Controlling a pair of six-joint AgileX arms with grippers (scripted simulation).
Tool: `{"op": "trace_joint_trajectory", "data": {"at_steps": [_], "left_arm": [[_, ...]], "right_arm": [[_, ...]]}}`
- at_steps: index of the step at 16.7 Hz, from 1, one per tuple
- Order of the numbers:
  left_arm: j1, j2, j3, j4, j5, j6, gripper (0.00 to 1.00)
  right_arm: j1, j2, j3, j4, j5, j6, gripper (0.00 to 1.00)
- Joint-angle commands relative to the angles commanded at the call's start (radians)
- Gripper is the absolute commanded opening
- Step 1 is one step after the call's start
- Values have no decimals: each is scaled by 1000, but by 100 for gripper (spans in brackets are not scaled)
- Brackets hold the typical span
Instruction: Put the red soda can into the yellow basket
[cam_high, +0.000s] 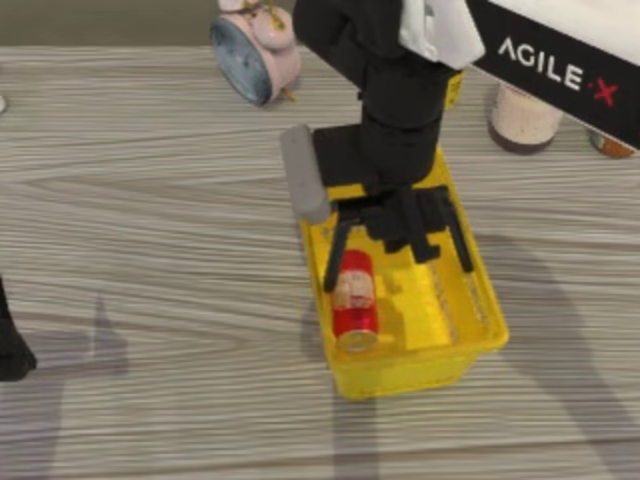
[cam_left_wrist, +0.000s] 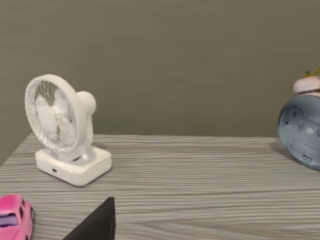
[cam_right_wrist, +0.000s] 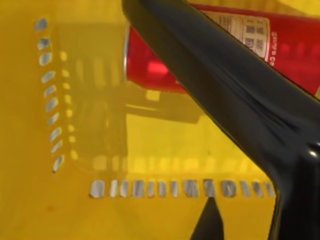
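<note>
Looming closest under the overhead camera is the right arm, reaching in from the far right edge, and the right gripper (cam_high: 397, 240) is held over the yellow basket (cam_high: 480, 345), just above its interior. Its two fingers are seen spread wide, one finger (cam_high: 338, 255) on the left and the other on the right, with nothing pinched between them. And there lies the red soda can (cam_high: 355, 295), resting on its side on the basket floor against the left wall, silver end turned toward the near rim, long axis running near-to-far along the basket. From the gripper it sits slightly left and nearer, just beside the left finger and below it; whether that finger touches it cannot be told from above. The right wrist view confirms it: yellow floor and perforated wall fill the picture, the red soda can (cam_right_wrist: 160, 65) is seen lying past a dark finger (cam_right_wrist: 240, 110) that crosses in front of it. So the can is judged delivered, and what remains is judged a clean withdrawal. A straight upward lift would be called for, since the can's length lies alongside the left finger and any sideways drift to the left could nudge or roll it. The basket's right wall is seen close to the right finger too, so a snag there is a risk. Over at the near left edge, the left gripper (cam_high: 12, 350) is parked well apart, a dark fingertip in sight.
</note>
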Motion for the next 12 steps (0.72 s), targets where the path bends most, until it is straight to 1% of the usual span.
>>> {"op": "trace_joint_trajectory", "data": {"at_steps": [5,10,12], "left_arm": [[0,0,0,0,0,0,100],[0,0,0,0,0,0,100],[0,0,0,0,0,0,100]], "right_arm": [[-3,0,19,-18,0,-5,0],[-25,-14,152,-170,0,-32,0],[-29,-18,170,-188,0,-37,0]]}}
